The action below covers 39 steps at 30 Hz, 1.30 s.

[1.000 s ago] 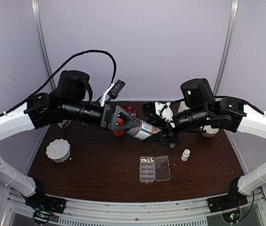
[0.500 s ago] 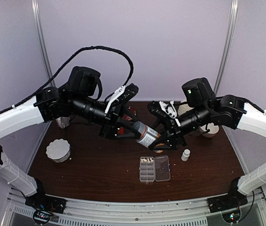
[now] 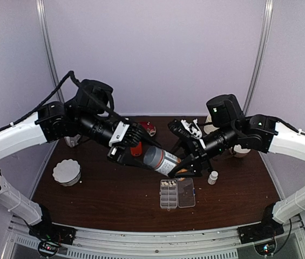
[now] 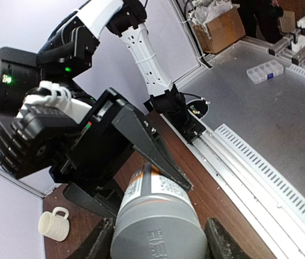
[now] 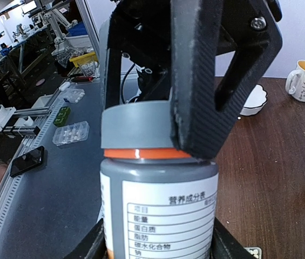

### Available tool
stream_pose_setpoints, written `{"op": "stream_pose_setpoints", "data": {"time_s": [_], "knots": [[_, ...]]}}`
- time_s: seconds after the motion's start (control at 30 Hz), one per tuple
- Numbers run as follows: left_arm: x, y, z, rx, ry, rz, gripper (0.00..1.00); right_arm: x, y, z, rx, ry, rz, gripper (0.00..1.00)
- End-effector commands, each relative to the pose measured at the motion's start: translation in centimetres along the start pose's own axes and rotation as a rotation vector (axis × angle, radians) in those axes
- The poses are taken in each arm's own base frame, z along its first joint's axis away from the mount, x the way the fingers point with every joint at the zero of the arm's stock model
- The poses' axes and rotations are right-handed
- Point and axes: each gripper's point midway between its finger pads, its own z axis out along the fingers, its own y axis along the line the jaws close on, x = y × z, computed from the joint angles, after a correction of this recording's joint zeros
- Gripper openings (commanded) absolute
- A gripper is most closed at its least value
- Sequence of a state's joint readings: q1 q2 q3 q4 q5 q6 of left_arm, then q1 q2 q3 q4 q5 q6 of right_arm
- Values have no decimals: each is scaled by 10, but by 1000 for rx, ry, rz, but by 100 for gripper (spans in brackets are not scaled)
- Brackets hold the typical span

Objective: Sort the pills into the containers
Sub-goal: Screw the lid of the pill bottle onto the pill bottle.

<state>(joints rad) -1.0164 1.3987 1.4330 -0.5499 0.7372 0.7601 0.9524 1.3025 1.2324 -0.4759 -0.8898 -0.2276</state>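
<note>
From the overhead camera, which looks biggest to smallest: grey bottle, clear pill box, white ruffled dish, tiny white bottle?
Largest: grey labelled bottle and open clear plastic organiser box: alike, and the bottle is held up nearer the camera, so unranked.
Then white scalloped round dish.
Smallest: small white bottle.

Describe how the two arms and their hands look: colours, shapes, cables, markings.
The left arm and right arm have white shell links joined by round black motor housings. A braided black cable runs along the left arm. A green light glows on a right-arm housing. The left hand and right hand are black, with angular cut-out fingers and white fittings behind them.
</note>
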Motion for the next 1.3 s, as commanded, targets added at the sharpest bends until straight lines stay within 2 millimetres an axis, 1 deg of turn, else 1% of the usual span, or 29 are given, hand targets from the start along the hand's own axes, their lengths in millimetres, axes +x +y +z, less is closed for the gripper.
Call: {"op": "stream_pose_setpoints", "data": {"time_s": [0.0,0.13,0.2,0.23,0.3,0.37,0.4,0.47,0.5,0.53,0.7,0.8,0.9,0.97,1.03,1.13,1.27], "knots": [[20,18,3,-89,108,306,0,-47,15,-8,-67,-169,-99,0],[18,14,1,-81,102,378,0,-42,11,-6,-59,-152,-86,0],[17,15,2,-84,99,385,0,-40,9,-5,-51,-146,-80,0],[16,16,2,-90,98,386,6,-38,9,-5,-49,-143,-79,0],[15,18,2,-101,91,378,26,-36,8,-6,-41,-137,-77,0],[8,20,0,-126,65,360,37,-31,8,-5,-39,-123,-74,0],[6,19,-2,-133,50,358,46,-28,7,-5,-32,-115,-75,0],[0,22,-6,-179,23,333,75,-23,6,-5,-24,-95,-73,0],[-4,23,-8,-194,10,325,92,-21,6,-5,-22,-84,-72,0],[-8,23,-11,-205,-1,317,97,-18,5,-5,-16,-73,-70,0],[-26,33,-29,-314,-54,209,98,-10,2,-7,14,-33,-74,0],[-29,26,-40,-350,-74,167,98,-6,-2,-10,56,-7,-91,0],[-29,24,-53,-413,-101,59,97,-1,-9,-12,99,19,-105,0],[-36,20,-62,-452,-129,-15,98,0,-13,-13,128,29,-113,0],[-40,23,-72,-513,-160,-138,97,0,-18,-14,157,37,-119,0],[-41,32,-87,-580,-210,-401,98,-3,-26,-18,214,39,-131,0],[-40,33,-90,-554,-239,-731,98,-8,-34,-23,276,24,-148,0]]}}
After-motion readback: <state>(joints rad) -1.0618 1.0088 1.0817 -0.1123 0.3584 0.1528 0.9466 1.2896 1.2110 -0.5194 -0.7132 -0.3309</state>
